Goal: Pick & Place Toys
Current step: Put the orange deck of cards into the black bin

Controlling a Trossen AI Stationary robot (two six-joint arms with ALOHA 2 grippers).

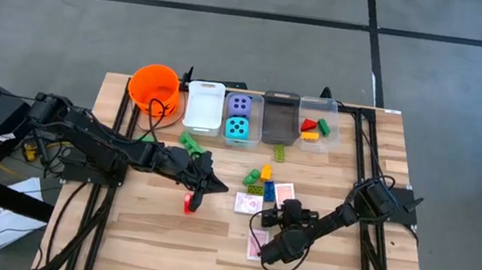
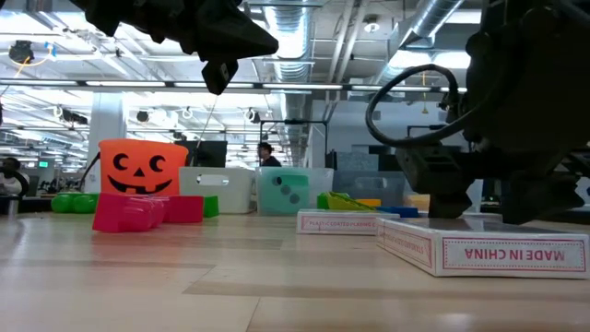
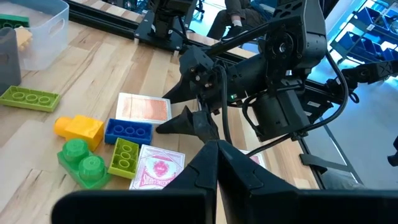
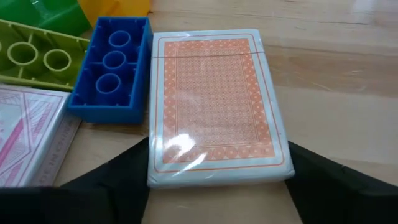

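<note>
**Right pincer straddles a card pack, left pincer hangs closed**

Nearest the front edge of the worktop (image 1: 207, 252), a pink-backed card pack (image 1: 256, 243) lies flat beside the right arm. Just beyond it, the right pincer (image 4: 217, 177) is down at the wood with its fingers (image 4: 109, 180) apart, one on each side of an orange-backed, wrapped card pack (image 4: 214, 102); whether they press on it cannot be told. A blue brick (image 4: 112, 68) lies just beside that pack, with a lime brick (image 4: 37, 56) and another pink card pack (image 4: 31, 134) next to it.

To the left, the left pincer (image 1: 199, 195) hangs above the worktop, fingers together and holding nothing, over a red brick (image 1: 187, 204).

Farther back lie a yellow brick (image 3: 78, 127) and a green brick (image 3: 84, 163).

Along the far edge stand an orange bucket (image 1: 154, 86) and a row of bins; one clear bin (image 1: 240, 116) holds the purple die (image 1: 239, 105) and the teal die (image 1: 238, 128).
</note>
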